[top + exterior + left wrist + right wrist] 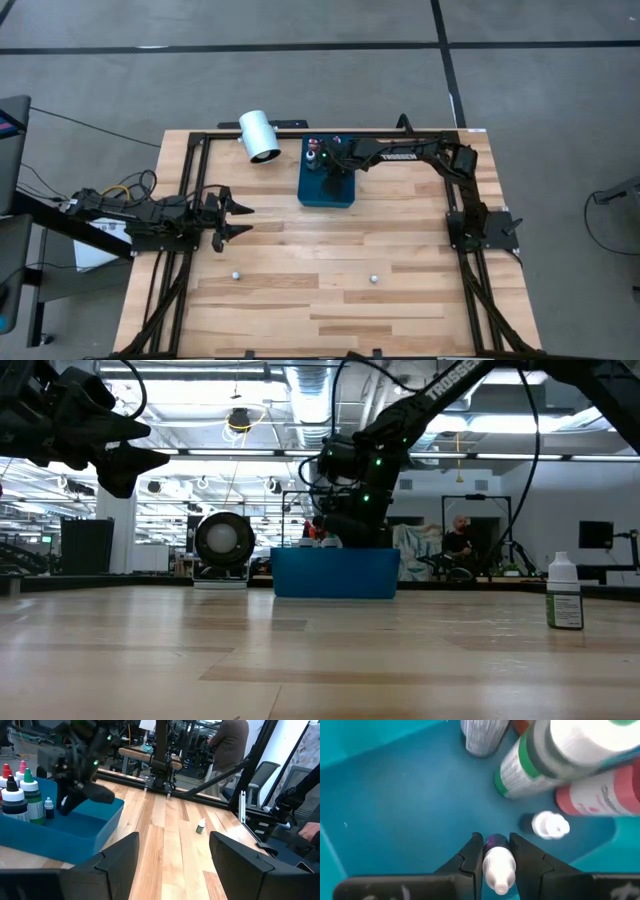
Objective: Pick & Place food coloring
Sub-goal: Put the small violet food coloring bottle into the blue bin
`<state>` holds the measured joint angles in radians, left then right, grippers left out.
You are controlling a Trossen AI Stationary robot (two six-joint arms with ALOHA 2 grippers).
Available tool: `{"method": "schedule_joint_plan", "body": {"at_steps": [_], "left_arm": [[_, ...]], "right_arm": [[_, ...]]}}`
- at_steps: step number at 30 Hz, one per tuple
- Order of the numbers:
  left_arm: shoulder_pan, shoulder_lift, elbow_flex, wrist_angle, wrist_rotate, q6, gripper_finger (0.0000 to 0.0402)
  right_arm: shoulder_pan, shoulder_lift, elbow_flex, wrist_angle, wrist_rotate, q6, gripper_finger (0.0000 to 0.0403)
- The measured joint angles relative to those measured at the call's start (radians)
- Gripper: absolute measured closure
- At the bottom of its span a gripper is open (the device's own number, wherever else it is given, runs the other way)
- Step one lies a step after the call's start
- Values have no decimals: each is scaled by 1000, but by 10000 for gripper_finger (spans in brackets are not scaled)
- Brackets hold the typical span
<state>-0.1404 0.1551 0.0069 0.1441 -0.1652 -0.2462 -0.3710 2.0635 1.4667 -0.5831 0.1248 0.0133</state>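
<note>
Right hand (492,851) pinches a small purple bottle (498,862) over the blue tray (395,795); left hand (235,218) waits spread above the bench (330,270).

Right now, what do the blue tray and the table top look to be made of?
Blue tray: looks like moulded plastic, smooth uniform teal walls with a soft sheen and rounded rim. Table top: wood, probably butcher-block planks, going by the visible grain, staggered joints and light satin finish. Neither can be confirmed by look alone.

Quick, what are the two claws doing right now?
Left gripper: open, empty, at the table's left edge.
Right gripper: shut on a small bottle inside the blue tray.
</note>
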Motion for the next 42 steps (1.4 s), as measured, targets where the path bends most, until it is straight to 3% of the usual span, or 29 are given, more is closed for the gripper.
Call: {"method": "schedule_joint_plan", "body": {"at_steps": [25,42], "left_arm": [[0,0,0,-6,-7,0,168],[0,0,0,-6,-7,-4,168]], "right_arm": [[-11,20,-2,4,-22,-81,329],[-11,20,-2,4,-21,-127,260]]}}
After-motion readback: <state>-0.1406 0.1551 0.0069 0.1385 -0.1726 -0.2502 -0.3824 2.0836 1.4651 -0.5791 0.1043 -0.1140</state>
